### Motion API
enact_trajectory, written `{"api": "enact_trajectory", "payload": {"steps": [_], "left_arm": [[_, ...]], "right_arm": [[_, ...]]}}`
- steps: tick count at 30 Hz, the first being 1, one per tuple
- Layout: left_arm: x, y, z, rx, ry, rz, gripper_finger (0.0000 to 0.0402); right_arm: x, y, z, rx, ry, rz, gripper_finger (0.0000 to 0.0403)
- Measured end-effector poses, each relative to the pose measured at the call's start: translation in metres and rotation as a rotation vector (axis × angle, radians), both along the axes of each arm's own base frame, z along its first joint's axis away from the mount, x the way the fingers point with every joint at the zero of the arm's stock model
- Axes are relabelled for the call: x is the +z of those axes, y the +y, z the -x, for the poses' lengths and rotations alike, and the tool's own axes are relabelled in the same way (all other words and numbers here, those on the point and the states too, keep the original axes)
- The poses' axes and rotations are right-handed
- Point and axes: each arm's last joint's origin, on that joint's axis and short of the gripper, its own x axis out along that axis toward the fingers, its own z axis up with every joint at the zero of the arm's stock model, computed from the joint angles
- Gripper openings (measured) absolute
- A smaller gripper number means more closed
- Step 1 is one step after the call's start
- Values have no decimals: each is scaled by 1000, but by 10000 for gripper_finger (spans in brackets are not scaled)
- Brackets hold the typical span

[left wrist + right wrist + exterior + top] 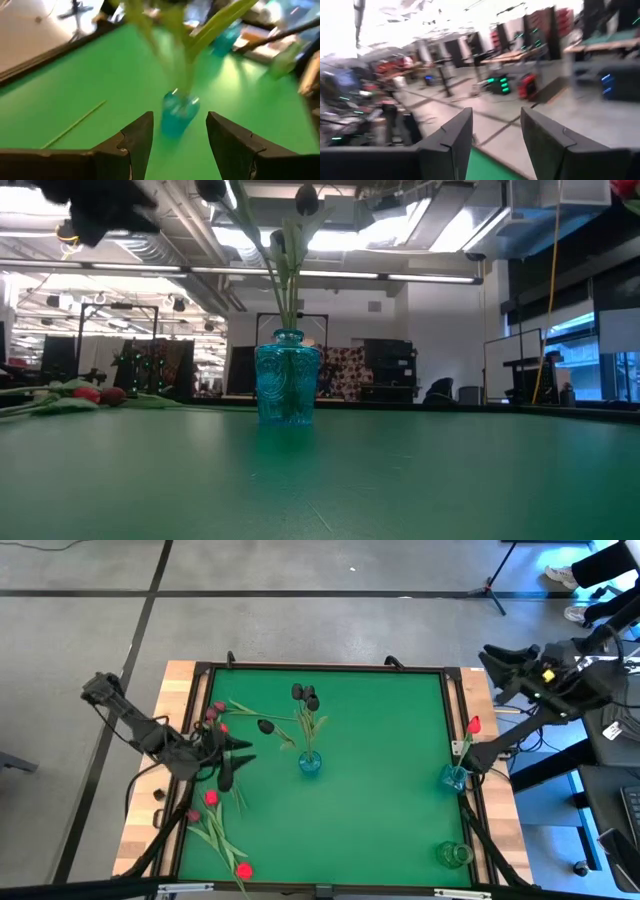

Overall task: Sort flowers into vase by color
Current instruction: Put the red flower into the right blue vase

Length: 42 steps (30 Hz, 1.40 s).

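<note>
Standing upright in the blue vase point(310, 763), black tulips point(305, 694) seemingly lean outward.

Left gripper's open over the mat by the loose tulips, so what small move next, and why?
Probably lower the open, empty left gripper toward the nearby red and purple tulips: the middle blue vase already holds black heads, and those tulips lie loose on the mat.
</note>
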Motion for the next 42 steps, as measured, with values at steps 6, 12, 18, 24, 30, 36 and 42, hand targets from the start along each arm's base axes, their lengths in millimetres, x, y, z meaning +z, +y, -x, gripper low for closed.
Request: {"api": "enact_trajectory", "payload": {"steps": [6, 12, 18, 24, 30, 36, 42], "left_arm": [[-23, 24, 17, 171, 259, 152, 180], [-36, 46, 24, 505, 383, 356, 180], [-43, 62, 13, 705, 409, 427, 180], [-56, 71, -1, 831, 498, 449, 180], [-73, 79, -18, 896, 501, 507, 180], [-106, 94, -5, 1018, 557, 597, 180], [-118, 96, 4, 1079, 556, 614, 180]], "right_arm": [[10, 19, -32, -37, 61, 58, 168], [15, 31, -51, -35, 49, 54, 168], [22, 35, -58, -40, 10, 47, 168], [23, 38, -63, -25, -6, 43, 168], [23, 39, -64, 10, -11, 54, 168], [22, 39, -64, 11, 1, 61, 168], [19, 40, -65, 35, 35, 89, 168]]}}
